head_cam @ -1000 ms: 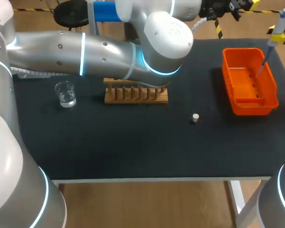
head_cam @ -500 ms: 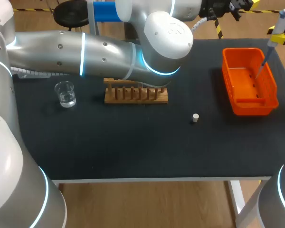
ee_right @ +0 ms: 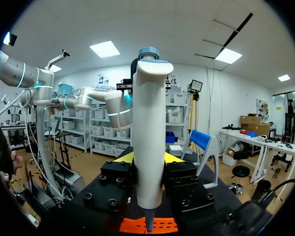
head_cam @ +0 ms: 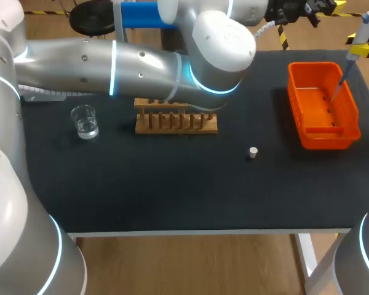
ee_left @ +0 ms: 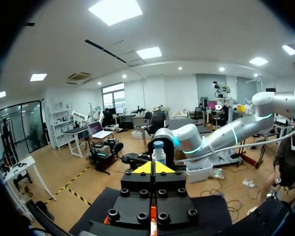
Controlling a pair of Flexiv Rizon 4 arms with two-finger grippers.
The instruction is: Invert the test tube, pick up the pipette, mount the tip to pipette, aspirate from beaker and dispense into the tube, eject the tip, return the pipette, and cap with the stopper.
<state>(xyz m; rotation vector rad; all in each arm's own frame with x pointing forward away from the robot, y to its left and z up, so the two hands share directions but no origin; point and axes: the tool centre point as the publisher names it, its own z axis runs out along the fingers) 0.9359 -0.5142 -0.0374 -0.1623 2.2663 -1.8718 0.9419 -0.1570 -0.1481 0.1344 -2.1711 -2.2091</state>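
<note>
A white pipette (head_cam: 363, 27) with a blue top stands upright at the table's far right, and my right gripper (head_cam: 360, 48) is shut on its body. Its thin lower end (head_cam: 339, 83) hangs over the orange bin (head_cam: 350, 109). The right wrist view shows the pipette (ee_right: 150, 123) clamped between the two yellow tips of the right gripper (ee_right: 148, 158). My left gripper (ee_left: 153, 168) is shut on nothing, its yellow tips pressed together, and is raised beyond the table's far edge (head_cam: 298, 8). A glass beaker (head_cam: 84, 121) with clear liquid stands at the left. A small pale stopper (head_cam: 253, 152) lies mid-table. I cannot make out the test tube.
A wooden rack (head_cam: 175, 121) stands in the middle of the black table, its back part hidden under my left arm's elbow (head_cam: 221, 43). That arm stretches across the far half of the table. The orange bin (ee_right: 147, 225) shows below the pipette in the right wrist view.
My left arm has shifted slightly up and to the right. The right arm and the pipette have stayed where they were.
</note>
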